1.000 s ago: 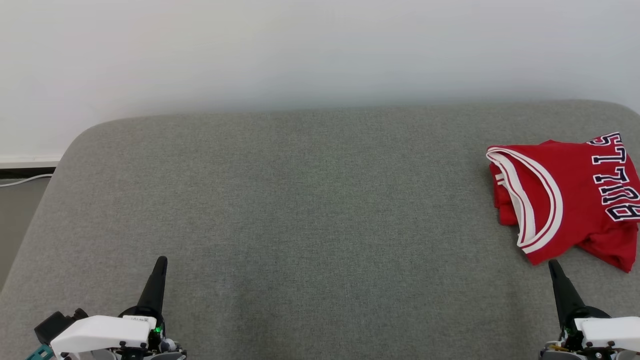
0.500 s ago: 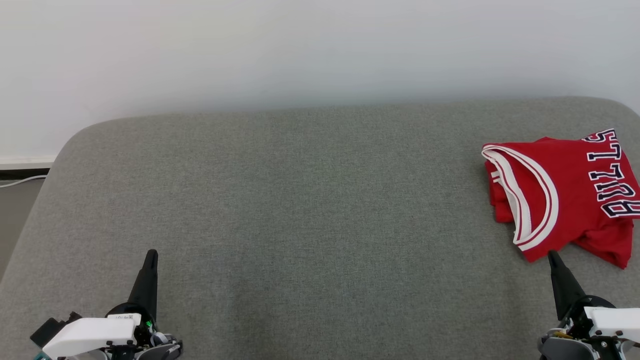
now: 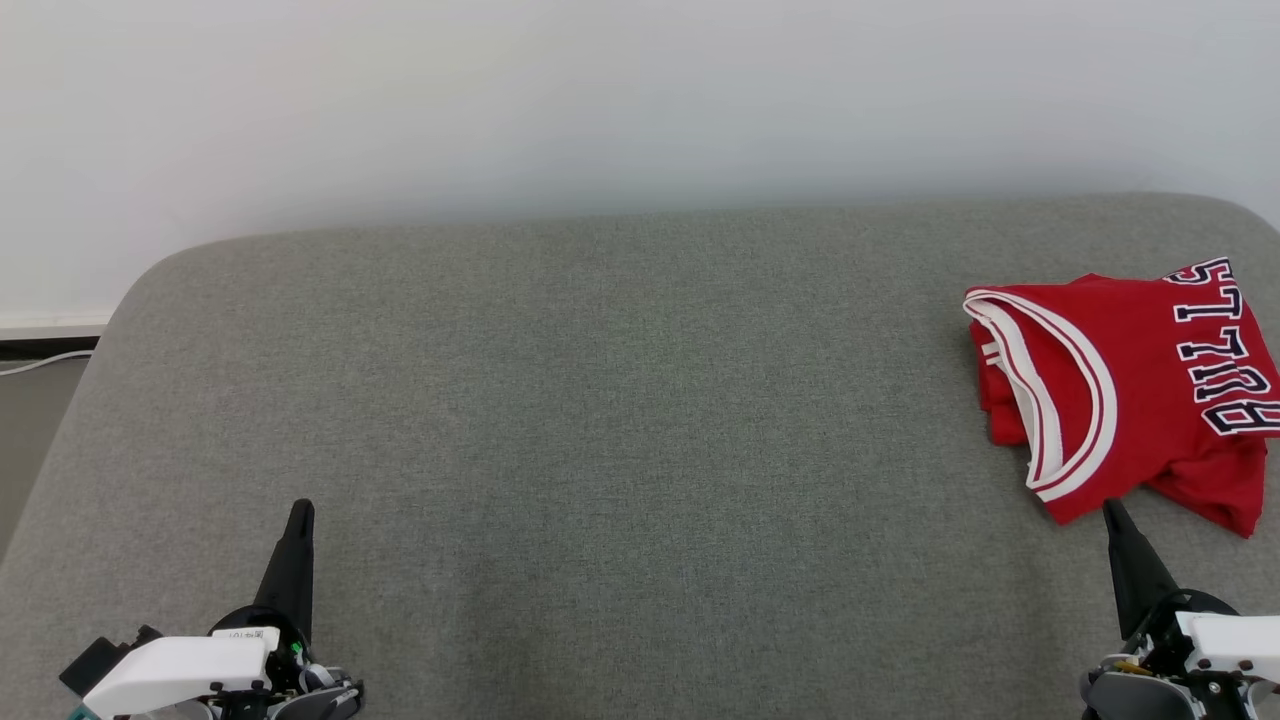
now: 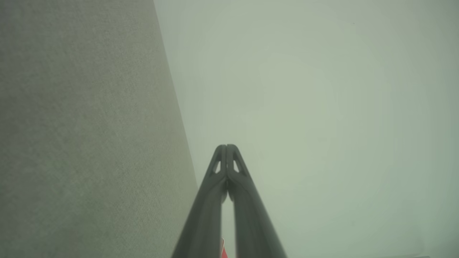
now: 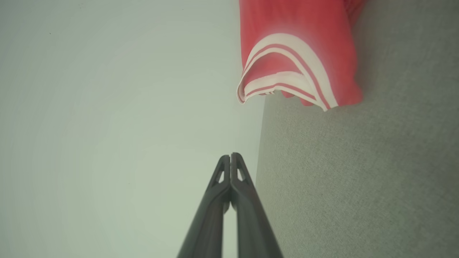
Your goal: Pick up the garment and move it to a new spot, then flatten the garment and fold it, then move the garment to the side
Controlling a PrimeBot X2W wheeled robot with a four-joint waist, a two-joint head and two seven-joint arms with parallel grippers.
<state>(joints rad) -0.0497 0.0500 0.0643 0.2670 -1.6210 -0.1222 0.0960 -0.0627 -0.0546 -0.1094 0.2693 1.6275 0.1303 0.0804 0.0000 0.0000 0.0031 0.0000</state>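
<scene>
Open cushion (image 3: 640, 400) left of garment (image 3: 1145, 340)

Right hand (image 3: 1108, 508) nudged slightly rightward, head camera shifted a little

"BULLS" txt on red jersey (image 3: 1150, 390)

The desk (image 3: 620, 420) is covered in grey woven fabric, and its far corners are rounded. On it, close to the right edge, lies a red garment (image 3: 1150, 380), loosely folded. White striped trim curves along its left side, and dark white-edged lettering runs along its right.
</scene>
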